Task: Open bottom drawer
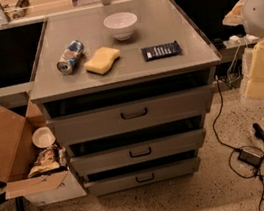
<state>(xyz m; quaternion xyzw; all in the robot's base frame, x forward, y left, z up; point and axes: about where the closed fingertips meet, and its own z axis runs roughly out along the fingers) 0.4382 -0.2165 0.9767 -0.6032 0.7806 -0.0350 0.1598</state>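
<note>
Camera view, gripper right, box beside cabinet

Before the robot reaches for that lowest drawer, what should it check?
1. Bottom drawer in view: ok.
2. Its handle unobstructed: ok.
3. Gripper at the handle: not ok; it hangs right of the cabinet, higher up.
4. Cardboard box out of the drawer's path: ok, it sits to the left.
5. Cable away from the drawer front: ok, it lies on the floor to the right.
</note>
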